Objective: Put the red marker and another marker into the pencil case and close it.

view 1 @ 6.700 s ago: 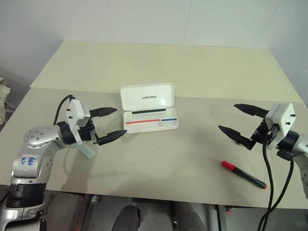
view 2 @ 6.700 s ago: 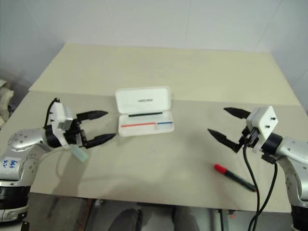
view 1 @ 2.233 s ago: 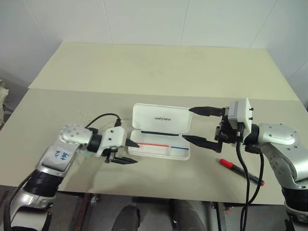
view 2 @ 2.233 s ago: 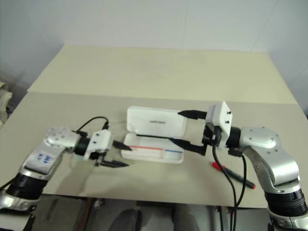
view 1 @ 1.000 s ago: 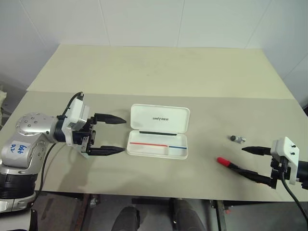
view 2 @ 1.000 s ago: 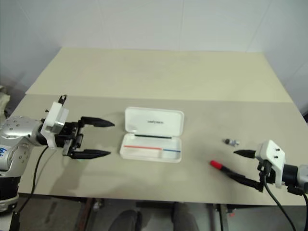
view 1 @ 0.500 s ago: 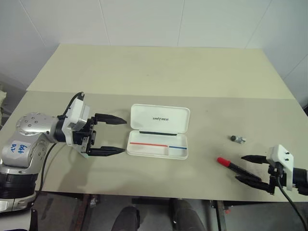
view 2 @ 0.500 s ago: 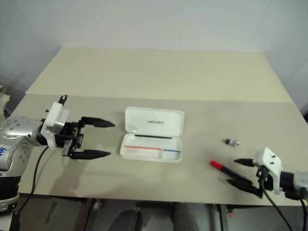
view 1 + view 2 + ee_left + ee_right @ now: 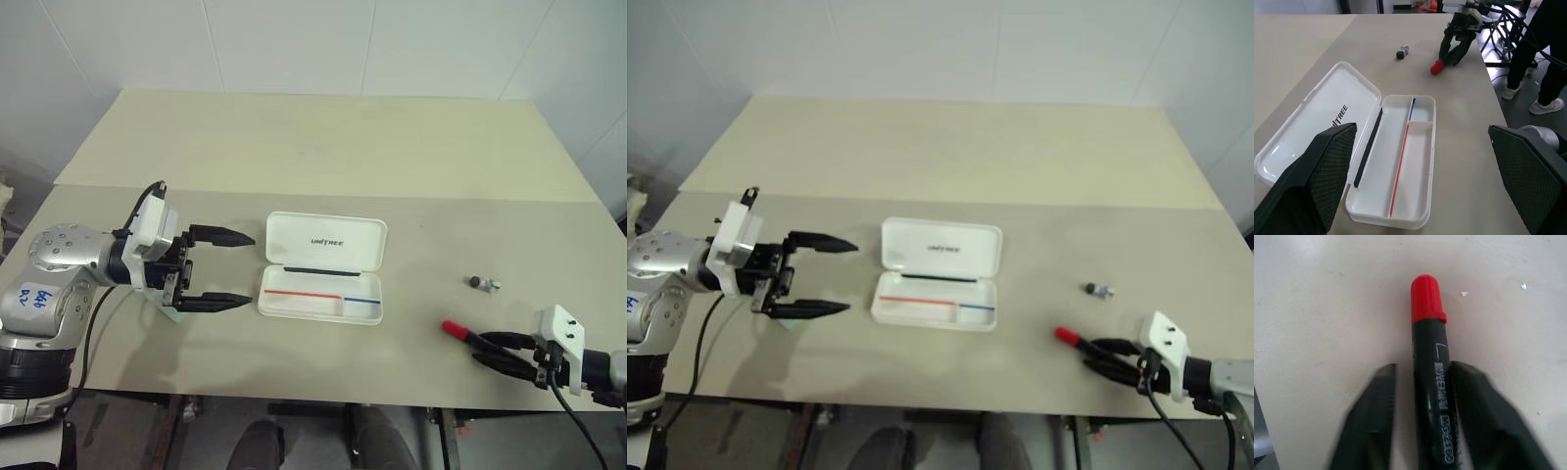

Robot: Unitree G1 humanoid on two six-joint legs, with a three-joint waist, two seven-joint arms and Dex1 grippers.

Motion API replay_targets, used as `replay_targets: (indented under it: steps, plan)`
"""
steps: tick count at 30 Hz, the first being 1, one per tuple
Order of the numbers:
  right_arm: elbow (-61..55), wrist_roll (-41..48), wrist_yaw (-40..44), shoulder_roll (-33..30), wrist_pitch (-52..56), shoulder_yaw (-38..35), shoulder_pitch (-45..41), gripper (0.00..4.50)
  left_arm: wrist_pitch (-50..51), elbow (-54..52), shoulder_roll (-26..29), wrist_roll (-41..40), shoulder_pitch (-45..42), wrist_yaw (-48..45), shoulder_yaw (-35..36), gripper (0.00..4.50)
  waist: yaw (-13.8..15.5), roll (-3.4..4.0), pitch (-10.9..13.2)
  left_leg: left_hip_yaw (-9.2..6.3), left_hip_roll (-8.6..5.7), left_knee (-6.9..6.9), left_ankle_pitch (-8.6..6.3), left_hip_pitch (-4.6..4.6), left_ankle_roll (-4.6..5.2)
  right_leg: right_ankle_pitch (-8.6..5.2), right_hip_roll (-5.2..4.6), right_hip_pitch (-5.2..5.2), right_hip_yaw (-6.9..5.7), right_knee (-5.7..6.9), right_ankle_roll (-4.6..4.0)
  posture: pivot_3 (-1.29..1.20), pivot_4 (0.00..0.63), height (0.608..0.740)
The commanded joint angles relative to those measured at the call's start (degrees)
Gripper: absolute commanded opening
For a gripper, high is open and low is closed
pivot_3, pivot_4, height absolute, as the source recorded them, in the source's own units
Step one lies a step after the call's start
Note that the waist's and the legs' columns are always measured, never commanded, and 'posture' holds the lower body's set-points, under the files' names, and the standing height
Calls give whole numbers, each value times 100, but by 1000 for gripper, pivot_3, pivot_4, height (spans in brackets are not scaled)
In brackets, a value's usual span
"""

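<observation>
The white pencil case (image 9: 323, 239) lies open mid-table, lid flat behind its tray, nothing loose inside. The red marker (image 9: 455, 329) lies on the table to its right, red cap toward the case. My right gripper (image 9: 487, 352) is low over the table, its fingers (image 9: 1469, 396) closing along both sides of the black barrel (image 9: 1431, 396), not yet shut on it. My left gripper (image 9: 251, 269) hovers open left of the case, tips toward it, nothing between them. A pale green marker (image 9: 171, 312) peeks out on the table under the left hand, mostly hidden.
A small dark and silver object (image 9: 482, 283) lies on the table beyond the red marker. The table's front edge runs just under my right gripper. A person's legs and shoes (image 9: 1542, 73) stand past the table's front edge, beside cables.
My right gripper has sunk to the table and its fingers are closing from wide apart onto the red marker's barrel. The left gripper and the case have shifted a little.
</observation>
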Motion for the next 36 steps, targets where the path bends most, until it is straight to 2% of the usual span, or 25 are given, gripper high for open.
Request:
replay_targets:
  steps: [1,11,15,19,24,28,36]
  plan:
    - [60,-48,2,105,-160,145,-33,579,-191,45,-2,5,-89,28,93,4500,-6,-2,-1,0,0,0,0,0,0,0,0,0,0,0,0,0,150,740]
    - [-7,-75,-142,127,-258,291,-835,579,-771,441,-109,234,154,282,217,4500,-61,-18,-5,9,1,5,8,11,-2,4,2,3,11,14,-3,0,150,740]
    - [-493,264,-256,116,233,427,-1686,579,-993,593,-52,283,402,277,345,4500,-42,-9,0,5,1,4,9,5,-2,4,0,-6,9,18,-4,0,150,740]
    - [-1183,559,-408,310,907,933,-2515,579,-1072,707,101,275,651,199,516,4500,-15,-9,0,-6,5,-3,8,1,-4,3,-1,-13,0,19,-6,0,150,740]
    - [-1461,556,-502,726,1306,1706,-3252,579,-1088,728,175,260,748,182,579,4500,32,-9,0,-27,3,-8,4,-20,-10,-3,-11,-25,-20,11,-11,0,150,740]
    - [-1187,304,-462,1223,1299,2399,-3898,579,-1085,772,165,297,735,218,557,4500,7,-9,0,-26,1,-9,2,-26,-9,-2,-17,-28,-19,-2,-7,0,150,740]
    - [-272,-370,-222,1956,619,3240,-4686,579,-1091,683,90,339,767,322,501,4500,-2,-9,0,-17,2,-16,1,-37,-11,-3,-10,-52,-18,10,-10,0,150,740]
